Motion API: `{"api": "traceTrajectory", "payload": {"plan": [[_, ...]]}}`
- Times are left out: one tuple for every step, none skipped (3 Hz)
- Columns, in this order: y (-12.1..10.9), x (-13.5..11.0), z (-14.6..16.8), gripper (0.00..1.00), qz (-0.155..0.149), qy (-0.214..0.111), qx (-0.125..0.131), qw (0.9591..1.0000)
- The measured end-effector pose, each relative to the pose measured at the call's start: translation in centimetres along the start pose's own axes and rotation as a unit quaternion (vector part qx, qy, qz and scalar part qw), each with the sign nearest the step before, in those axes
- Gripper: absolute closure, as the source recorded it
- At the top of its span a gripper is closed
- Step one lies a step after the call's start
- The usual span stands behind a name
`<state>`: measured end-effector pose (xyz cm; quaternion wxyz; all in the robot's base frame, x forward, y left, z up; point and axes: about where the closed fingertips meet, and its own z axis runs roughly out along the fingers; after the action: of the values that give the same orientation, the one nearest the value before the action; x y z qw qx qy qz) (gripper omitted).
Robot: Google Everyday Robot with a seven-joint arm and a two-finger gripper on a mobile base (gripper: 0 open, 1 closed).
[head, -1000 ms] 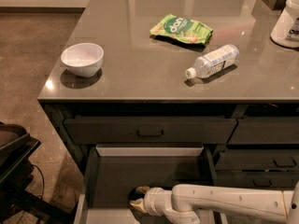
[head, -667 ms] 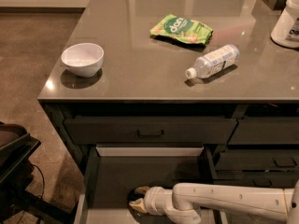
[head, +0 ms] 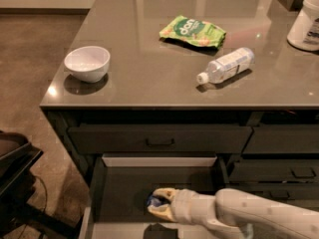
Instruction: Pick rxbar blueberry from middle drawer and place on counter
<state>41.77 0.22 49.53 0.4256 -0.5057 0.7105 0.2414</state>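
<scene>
Camera view: one tool over the middle drawer, clamped on one rxbar blueberry, mostly hidden; one bowl, one bottle on the bench.

A single view looks from high up, standing off the drawer side of the desk and tilted down across its top toward the far edge. The desk fills most of the picture, with floor at left. Nearest the camera, the arm comes in from lower right, its hand raised over the open drawer.
</scene>
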Motion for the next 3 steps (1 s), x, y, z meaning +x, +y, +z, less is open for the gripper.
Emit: {"api": "traceTrajectory", "payload": {"plan": [[-0.7,-5.3,-8.6,1.00,-0.046,-0.050,0.030,0.9972],[-0.9,-5.4,-8.5,1.00,-0.047,-0.047,0.029,0.9974],[-3.1,-8.5,-10.1,1.00,-0.078,-0.037,0.010,0.9962]]}}
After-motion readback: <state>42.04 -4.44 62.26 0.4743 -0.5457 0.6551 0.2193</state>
